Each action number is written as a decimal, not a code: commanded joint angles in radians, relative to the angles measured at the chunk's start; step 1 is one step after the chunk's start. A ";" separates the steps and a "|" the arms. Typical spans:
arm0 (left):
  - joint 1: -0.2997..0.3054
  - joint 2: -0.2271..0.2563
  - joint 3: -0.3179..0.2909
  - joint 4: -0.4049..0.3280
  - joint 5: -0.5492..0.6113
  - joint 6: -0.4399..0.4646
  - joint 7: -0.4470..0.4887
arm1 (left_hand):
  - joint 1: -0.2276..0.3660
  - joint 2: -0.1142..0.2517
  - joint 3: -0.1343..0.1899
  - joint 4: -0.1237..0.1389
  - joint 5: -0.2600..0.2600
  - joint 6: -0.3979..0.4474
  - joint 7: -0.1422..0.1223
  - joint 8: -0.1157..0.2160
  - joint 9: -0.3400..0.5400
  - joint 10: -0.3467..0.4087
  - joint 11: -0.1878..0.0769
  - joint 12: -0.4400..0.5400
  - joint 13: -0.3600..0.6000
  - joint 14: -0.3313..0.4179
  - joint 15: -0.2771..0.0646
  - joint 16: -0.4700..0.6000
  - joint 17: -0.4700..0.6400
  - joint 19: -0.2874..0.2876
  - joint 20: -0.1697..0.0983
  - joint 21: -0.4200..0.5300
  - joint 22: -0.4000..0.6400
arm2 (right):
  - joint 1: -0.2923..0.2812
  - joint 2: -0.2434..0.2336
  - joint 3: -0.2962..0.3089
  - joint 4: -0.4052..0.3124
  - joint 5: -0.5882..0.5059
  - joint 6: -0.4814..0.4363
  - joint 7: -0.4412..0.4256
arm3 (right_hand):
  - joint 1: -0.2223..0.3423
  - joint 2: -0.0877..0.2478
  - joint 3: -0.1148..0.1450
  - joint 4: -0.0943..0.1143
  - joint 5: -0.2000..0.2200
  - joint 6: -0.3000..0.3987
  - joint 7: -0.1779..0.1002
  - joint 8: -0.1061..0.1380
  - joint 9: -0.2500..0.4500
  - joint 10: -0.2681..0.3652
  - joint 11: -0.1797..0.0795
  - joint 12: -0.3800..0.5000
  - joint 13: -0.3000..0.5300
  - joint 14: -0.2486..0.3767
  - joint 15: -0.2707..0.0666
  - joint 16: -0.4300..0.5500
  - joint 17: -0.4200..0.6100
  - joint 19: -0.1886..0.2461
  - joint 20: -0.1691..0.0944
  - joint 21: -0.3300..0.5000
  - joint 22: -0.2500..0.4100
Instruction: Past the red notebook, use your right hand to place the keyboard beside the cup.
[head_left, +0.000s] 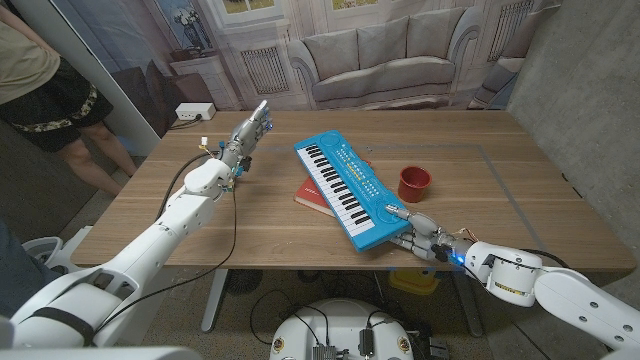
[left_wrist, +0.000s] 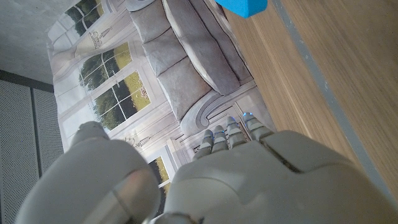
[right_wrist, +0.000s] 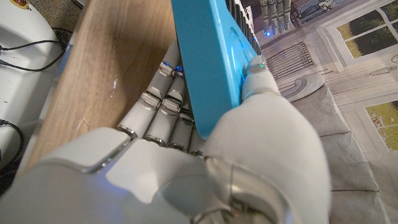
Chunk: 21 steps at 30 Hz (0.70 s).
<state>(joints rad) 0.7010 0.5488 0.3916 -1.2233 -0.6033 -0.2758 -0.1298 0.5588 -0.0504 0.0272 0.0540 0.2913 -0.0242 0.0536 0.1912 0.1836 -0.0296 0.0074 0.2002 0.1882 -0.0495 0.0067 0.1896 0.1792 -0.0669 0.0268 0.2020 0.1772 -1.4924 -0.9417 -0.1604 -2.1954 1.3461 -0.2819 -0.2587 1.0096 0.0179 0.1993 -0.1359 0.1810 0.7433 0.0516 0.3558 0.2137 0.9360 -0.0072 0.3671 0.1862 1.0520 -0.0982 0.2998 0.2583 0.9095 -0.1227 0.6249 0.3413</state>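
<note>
right hand (head_left: 420, 243) of mine grips the blue keyboard's (head_left: 347, 187) near end at the wooden table's (head_left: 520, 190) front edge; it overlaps the red notebook (head_left: 312, 196), red cup (head_left: 414, 183) just beside. left hand (head_left: 250, 133) open, bare wood around.

soft, even indoor light falls from above; the table (head_left: 300, 215) shows a mild sheen and only faint shadows, the darkest under the keyboard (head_left: 350, 190). the head view is sharp, its corners slightly bowed. in both wrist views the near hand casings blur, and blue leds glow on the right hand (right_wrist: 186, 168).
</note>
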 joint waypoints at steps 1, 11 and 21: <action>-0.019 -0.009 0.011 0.015 0.007 -0.006 -0.013 | 0.010 0.001 -0.004 0.004 -0.001 0.002 0.001 0.004 0.003 -0.008 0.002 0.002 0.004 -0.009 0.001 -0.001 0.005 0.000 0.007 -0.001 0.003 | -0.054 -0.004 0.045 -0.032 -0.016 0.023 -0.027 | 0.125 0.142 0.019 0.010 -0.001 0.205 -0.153 0.002 0.004 0.117 -0.103 -0.003 0.002 0.092 -0.128 0.006 0.005 -0.005 -0.096 0.009 0.005; -0.037 -0.015 0.016 0.027 0.014 -0.005 -0.016 | 0.010 0.001 -0.005 0.004 -0.001 0.002 0.002 0.004 0.003 -0.006 0.002 0.003 0.004 -0.009 0.002 -0.001 0.005 0.000 0.007 -0.001 0.003 | -0.127 0.018 0.096 -0.064 -0.039 0.059 -0.045 | 0.125 0.142 0.020 0.011 -0.001 0.212 -0.151 0.000 0.005 0.125 -0.103 -0.005 0.003 0.097 -0.128 0.007 0.007 -0.007 -0.096 0.019 0.010; -0.047 -0.023 0.019 0.048 0.011 -0.008 -0.027 | 0.011 0.002 -0.007 0.004 -0.002 0.002 0.001 0.004 0.003 -0.006 0.002 0.003 0.004 -0.009 0.002 -0.001 0.005 -0.001 0.006 -0.001 0.003 | -0.157 0.045 0.115 -0.077 -0.057 0.068 -0.060 | 0.124 0.141 0.021 0.013 -0.002 0.211 -0.152 -0.002 0.009 0.126 -0.104 -0.009 0.004 0.099 -0.127 0.006 0.009 -0.010 -0.096 0.029 0.014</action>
<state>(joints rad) 0.6662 0.5337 0.4067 -1.1934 -0.5929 -0.2800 -0.1471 0.5694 -0.0526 0.0246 0.0568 0.2913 -0.0242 0.0536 0.1912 0.1835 -0.0296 0.0074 0.2002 0.1881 -0.0495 0.0067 0.1896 0.1792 -0.0669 0.0268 0.2020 0.1772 -1.6080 -0.9204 -0.0733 -2.2526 1.3095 -0.2303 -0.3016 1.0096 0.0179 0.2046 -0.1305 0.1812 0.7475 0.0558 0.3538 0.2164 0.9433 0.0001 0.3594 0.1890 1.0557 -0.0948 0.3031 0.2630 0.9059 -0.1229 0.6477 0.3519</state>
